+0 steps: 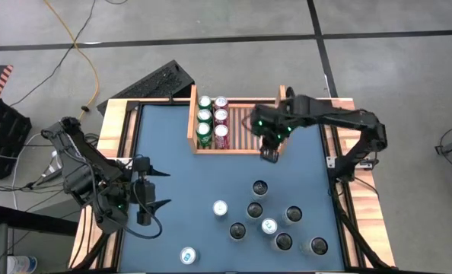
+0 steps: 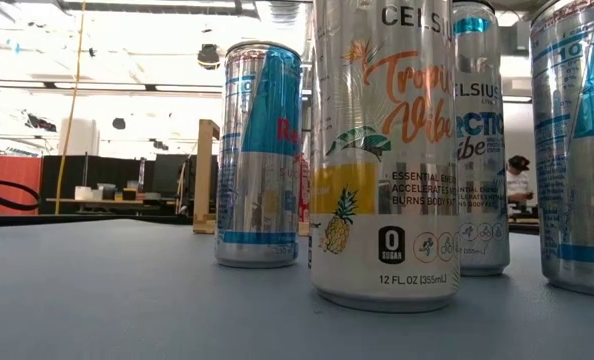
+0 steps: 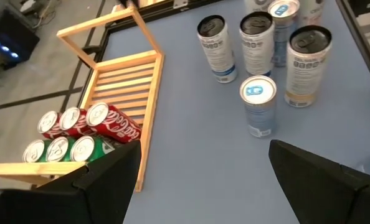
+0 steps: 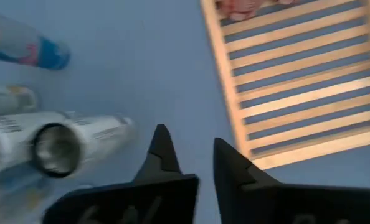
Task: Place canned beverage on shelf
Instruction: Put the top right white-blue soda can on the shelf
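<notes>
The light-wood shelf point(image 1: 245, 129) lies flat at the table's far middle. Several green cans point(image 1: 204, 118) and red cans point(image 1: 221, 122) stand on end in its left part; its slatted right part point(image 4: 297, 81) is bare. My right gripper point(image 1: 269, 155) hangs above the shelf's near wall and points down. Its fingers point(image 4: 191, 152) are slightly apart with nothing between them. Several silver beverage cans point(image 1: 268, 221) stand upright on the blue table at the near right. My left gripper point(image 3: 203, 162) waits open above the table's left side, holding nothing.
One more can point(image 1: 188, 256) stands alone near the front edge. The wooden table border point(image 1: 119, 125) frames the blue top. A black panel point(image 1: 161, 82) lies beyond the far left corner. Bare blue table lies between the shelf and the can cluster.
</notes>
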Controlling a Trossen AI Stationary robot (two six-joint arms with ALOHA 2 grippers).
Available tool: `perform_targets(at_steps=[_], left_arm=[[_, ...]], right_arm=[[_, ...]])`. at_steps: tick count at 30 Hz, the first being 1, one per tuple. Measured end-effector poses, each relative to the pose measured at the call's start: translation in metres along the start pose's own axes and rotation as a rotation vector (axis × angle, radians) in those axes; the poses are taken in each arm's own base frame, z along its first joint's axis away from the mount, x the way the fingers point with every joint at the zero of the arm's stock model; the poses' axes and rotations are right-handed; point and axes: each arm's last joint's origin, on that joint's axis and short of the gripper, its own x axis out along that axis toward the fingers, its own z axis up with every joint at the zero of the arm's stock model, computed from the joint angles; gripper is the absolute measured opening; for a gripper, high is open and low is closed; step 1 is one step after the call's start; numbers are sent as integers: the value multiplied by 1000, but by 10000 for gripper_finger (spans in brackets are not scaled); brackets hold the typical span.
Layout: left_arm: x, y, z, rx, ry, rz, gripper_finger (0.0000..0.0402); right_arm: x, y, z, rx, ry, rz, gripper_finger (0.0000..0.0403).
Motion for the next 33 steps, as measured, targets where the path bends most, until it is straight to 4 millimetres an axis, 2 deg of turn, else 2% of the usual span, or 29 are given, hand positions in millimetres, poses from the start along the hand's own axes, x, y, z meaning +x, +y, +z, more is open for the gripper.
perform_targets(at_steps=[8,14,22,27,33], left_arm=[[5,5,2,1,8,29,341],[11,13,4,-8,-6,114,341],[21,25,7,-70,15,172,341],[29,34,9,-62,40,200,341],[40,37,9,-78,106,137,341]], right_arm=[[-10,73,-34,-17,85,45,135],[-15,114,-56,-140,65,55,156],[-20,143,-72,-259,-25,29,140],[-24,160,-70,-278,-131,106,132],[-28,172,-65,-280,-255,162,130]])
